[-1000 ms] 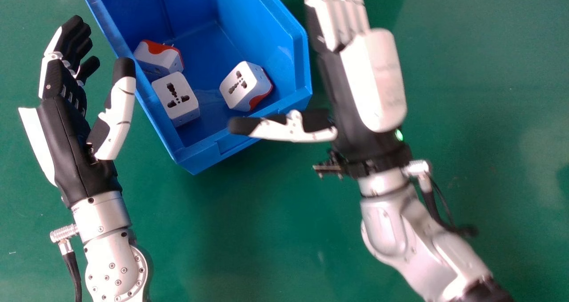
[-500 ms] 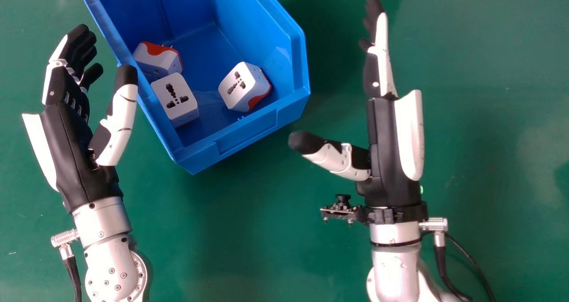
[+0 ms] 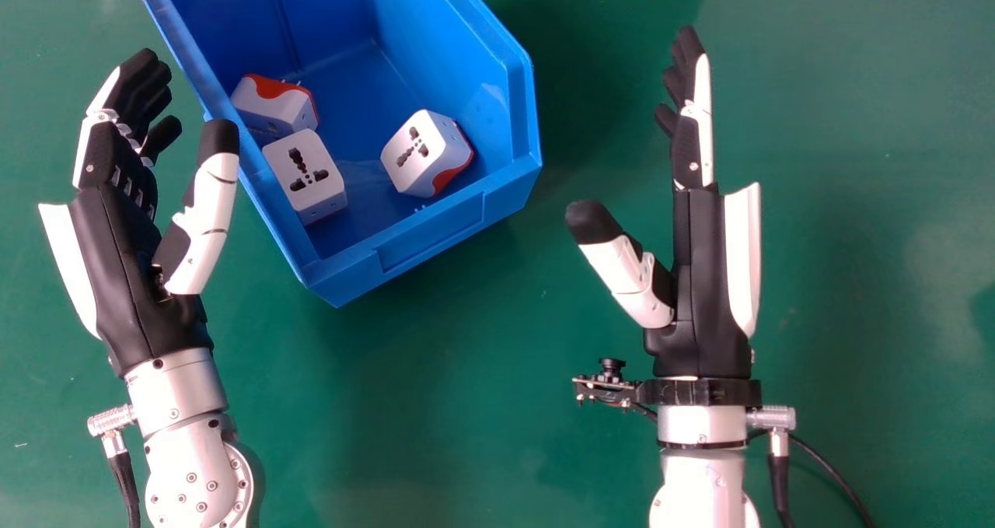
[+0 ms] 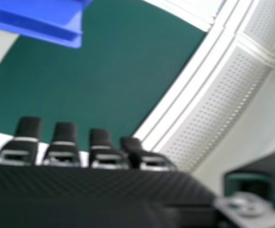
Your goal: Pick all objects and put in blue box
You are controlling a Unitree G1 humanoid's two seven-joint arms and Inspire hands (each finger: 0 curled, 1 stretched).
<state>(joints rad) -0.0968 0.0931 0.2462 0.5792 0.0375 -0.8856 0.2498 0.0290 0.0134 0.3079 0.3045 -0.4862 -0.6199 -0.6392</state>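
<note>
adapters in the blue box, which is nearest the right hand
The rightmost adapter in the head view, standing apart; the other two sit close together by the blue box's left wall.

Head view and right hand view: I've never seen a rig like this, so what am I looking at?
This is a humanoid robot; its silver forearms end in black and white hands. The head view looks down from its head. The left hand is beside the blue box, and the right hand is farther right. Both are open and hold nothing.

The box stands on a green surface. Three white plug adapters lie inside: one farther back, one just in front of it, one to the right.

The right hand view comes from the small camera by that hand, looking past its own fingers.
</note>
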